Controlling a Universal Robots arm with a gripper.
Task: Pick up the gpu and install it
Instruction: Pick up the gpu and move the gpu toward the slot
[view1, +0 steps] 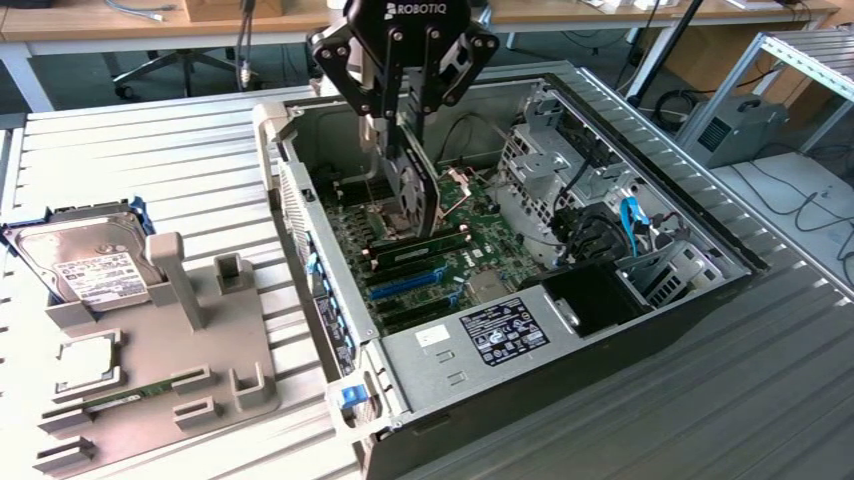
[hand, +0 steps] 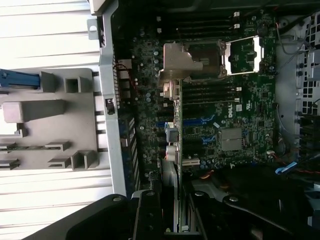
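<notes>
Exterior view, starting well to its left of the open black computer case (view1: 561, 400): a grey moulded plastic fixture tray (view1: 240, 340) lies on the ribbed pale metal table (view1: 134, 160). In the tray, at the end farthest from the case, a silver hard drive with a white label (view1: 87, 265) rests in its blue-edged bay. Nearer the camera lie a square silver processor chip (view1: 83, 360) and a narrow green RAM stick (view1: 127, 398).

The case lies on its side beside the tray, open upward, with the green motherboard (view1: 461, 235) on its floor. Over the middle of the case hangs the black gripper (view1: 407, 120). Its fingers are drawn partway together and clamp the upper edge of the gpu (view1: 416, 195), a thin flat black expansion card. The card stands upright and edge-on inside the case, over the motherboard, with the blue expansion slots (view1: 400, 285) just toward the camera from its lower end. I cannot tell whether it touches the board.

Inside the case toward the exterior view's right stand a silver perforated drive cage (view1: 534, 170) and a blue flat cable (view1: 630, 215).

From the wrist view, the black fingers (hand: 146, 215) flank the card, which runs as a narrow strip across the motherboard.
</notes>
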